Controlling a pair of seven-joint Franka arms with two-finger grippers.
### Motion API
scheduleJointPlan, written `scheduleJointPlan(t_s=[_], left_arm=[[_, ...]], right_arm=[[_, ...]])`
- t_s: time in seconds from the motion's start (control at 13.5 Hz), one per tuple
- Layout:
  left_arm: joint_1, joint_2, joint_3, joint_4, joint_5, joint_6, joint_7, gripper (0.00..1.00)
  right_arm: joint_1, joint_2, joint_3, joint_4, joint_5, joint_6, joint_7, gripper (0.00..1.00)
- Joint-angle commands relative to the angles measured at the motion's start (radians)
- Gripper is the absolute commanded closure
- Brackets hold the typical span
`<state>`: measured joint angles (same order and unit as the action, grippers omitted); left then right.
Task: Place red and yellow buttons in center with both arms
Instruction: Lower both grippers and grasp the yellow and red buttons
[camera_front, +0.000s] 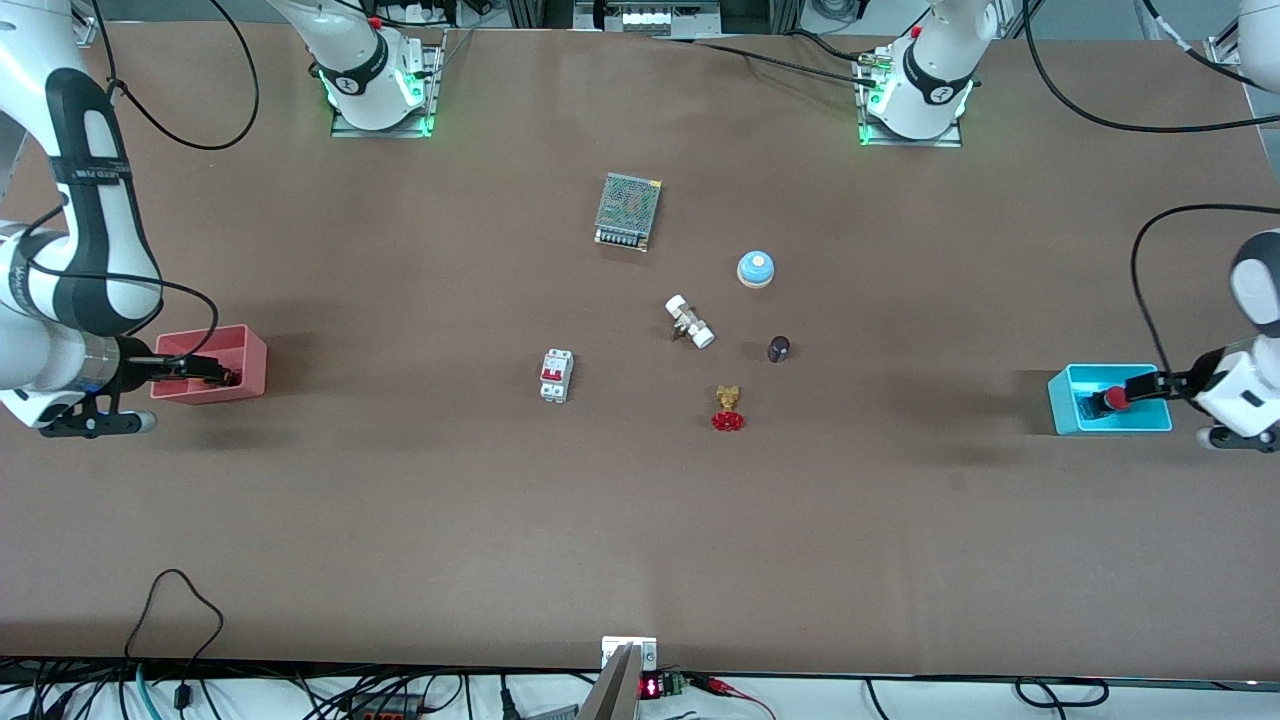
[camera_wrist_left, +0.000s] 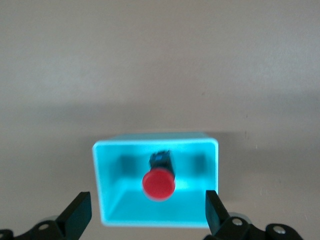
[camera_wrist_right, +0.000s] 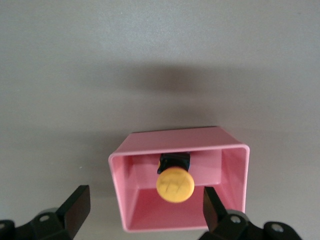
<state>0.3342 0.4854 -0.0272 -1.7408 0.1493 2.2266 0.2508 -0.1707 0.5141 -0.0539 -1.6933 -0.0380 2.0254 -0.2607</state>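
Plainly, we start at the right arm's end of the table, where the right gripper (camera_front: 215, 371) hangs over the pink bin (camera_front: 240, 345) with its fingers (camera_wrist_right: 76, 209) spread wide and nothing between them. Inside that bin we see the yellow button (camera_wrist_right: 174, 184): a round orange-yellow mushroom cap on a short black body, lying on the bin's floor near one wall.

Moving along toward the middle of the brown table (camera_front: 400, 520), we find a white circuit breaker (camera_front: 556, 376) with a red switch, a metal mesh power supply (camera_front: 628, 211) farther from the front camera, a white pipe fitting (camera_front: 689, 321), a brass valve (camera_front: 728, 408) with a red handwheel, a small dark knob (camera_front: 778, 348) and a blue-and-white dome bell (camera_front: 756, 268).

At the left arm's end we reach the blue bin (camera_front: 1070, 410), and the left gripper (camera_front: 1145, 385) is over it, fingers (camera_wrist_left: 77, 214) likewise wide apart and gripping nothing. The red button (camera_wrist_left: 159, 183) sits inside that bin: a smooth round red cap on a short black body, apart from both fingers.
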Motion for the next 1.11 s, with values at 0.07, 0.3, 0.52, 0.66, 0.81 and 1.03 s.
scheduleJointPlan(t_s=[0.07, 0.3, 0.52, 0.66, 0.81, 1.03], left_arm=[[0.034, -0.001, -0.005, -0.132, 0.018, 0.214, 0.064, 0.00], [0.037, 0.007, -0.005, -0.140, 0.018, 0.226, 0.068, 0.00], [0.043, 0.033, -0.007, -0.141, 0.016, 0.232, 0.068, 0.00], [0.051, 0.051, -0.011, -0.141, 0.016, 0.231, 0.068, 0.07], [0.062, 0.067, -0.013, -0.138, 0.018, 0.234, 0.068, 0.12], [0.066, 0.071, -0.017, -0.138, 0.018, 0.252, 0.068, 0.34]], right_arm=[[-0.012, 0.015, 0.011, -0.003, -0.039, 0.025, -0.025, 0.00], [-0.010, 0.027, 0.011, -0.003, -0.083, 0.027, -0.026, 0.00], [-0.012, 0.043, 0.011, -0.003, -0.095, 0.025, -0.026, 0.00], [-0.015, 0.053, 0.011, -0.005, -0.095, 0.025, -0.026, 0.00], [-0.018, 0.067, 0.009, -0.003, -0.097, 0.025, -0.026, 0.00], [-0.020, 0.076, 0.011, -0.005, -0.115, 0.024, -0.043, 0.00]])
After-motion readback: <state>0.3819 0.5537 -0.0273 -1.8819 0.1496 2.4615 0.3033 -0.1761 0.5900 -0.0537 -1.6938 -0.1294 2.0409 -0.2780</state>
